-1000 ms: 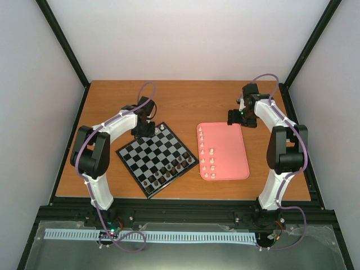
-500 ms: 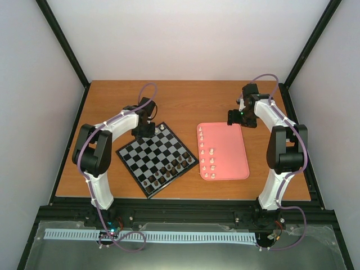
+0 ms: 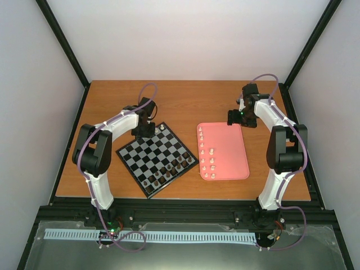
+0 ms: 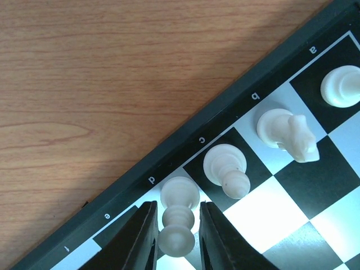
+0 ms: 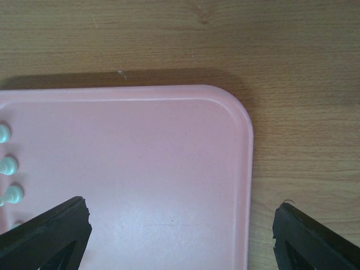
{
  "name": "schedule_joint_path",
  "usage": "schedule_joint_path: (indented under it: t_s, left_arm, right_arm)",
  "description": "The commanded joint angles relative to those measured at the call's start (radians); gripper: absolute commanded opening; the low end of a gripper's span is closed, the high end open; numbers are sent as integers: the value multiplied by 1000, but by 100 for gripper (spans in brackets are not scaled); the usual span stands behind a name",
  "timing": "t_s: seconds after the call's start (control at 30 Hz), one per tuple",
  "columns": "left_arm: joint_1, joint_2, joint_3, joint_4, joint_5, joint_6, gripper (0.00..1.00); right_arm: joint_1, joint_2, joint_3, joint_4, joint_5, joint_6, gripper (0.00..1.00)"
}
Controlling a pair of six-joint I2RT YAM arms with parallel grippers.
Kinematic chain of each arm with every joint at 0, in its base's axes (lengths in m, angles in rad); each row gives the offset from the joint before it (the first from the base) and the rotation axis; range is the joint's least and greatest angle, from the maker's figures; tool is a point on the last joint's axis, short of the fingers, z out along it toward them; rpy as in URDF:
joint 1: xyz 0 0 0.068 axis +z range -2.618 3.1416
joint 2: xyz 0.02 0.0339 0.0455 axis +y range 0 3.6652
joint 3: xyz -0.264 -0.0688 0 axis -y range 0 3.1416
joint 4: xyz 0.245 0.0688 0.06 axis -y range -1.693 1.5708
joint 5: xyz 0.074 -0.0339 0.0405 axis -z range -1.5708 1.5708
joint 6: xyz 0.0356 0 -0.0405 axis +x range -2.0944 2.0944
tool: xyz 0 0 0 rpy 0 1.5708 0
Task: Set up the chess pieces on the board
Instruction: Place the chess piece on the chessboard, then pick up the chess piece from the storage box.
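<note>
At the bottom centre of the left wrist view, the left end effector [image 4: 177,207] flanks a cream chess piece [image 4: 179,225] at the edge of the board [image 4: 225,121]; whether it touches is unclear. The piece looks light, hard, slick and tippy: pinch its waist. The right end effector [image 5: 180,233] is spread wide.

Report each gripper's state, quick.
Left gripper: jaws close around a cream-white piece standing on the board; gripped or released cannot be told.
Right gripper: open, empty, above the pink tray.
</note>
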Motion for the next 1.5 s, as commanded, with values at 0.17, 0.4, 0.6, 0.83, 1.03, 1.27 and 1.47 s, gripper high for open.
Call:
schedule_joint_path:
  t_s: [0.17, 0.4, 0.6, 0.83, 1.03, 1.27, 1.47]
  left_arm:
    - [3, -64, -19, -20, -4, 21, 28]
    - [3, -166, -24, -101, -4, 22, 43]
    - [-51, -305, 63, -203, 45, 26, 90]
    - [-355, -239, 221, -238, 97, 45, 100]
    - [-528, -83, 322, -206, 162, 86, 99]
    - [-624, 126, 453, -219, 194, 120, 89]
    - [-634, 251, 567, -191, 190, 116, 79]
  right_arm:
    - [5, 10, 21, -6, 2, -10, 88]
    - [4, -6, 20, -10, 8, -13, 88]
    - [5, -30, 21, -18, 20, -10, 89]
    - [4, -34, 20, -27, 26, -7, 91]
    - [5, -40, 9, -19, 19, -5, 91]
    - [4, -48, -3, -14, 17, -14, 91]
    - [4, -50, -12, -8, 18, -14, 92]
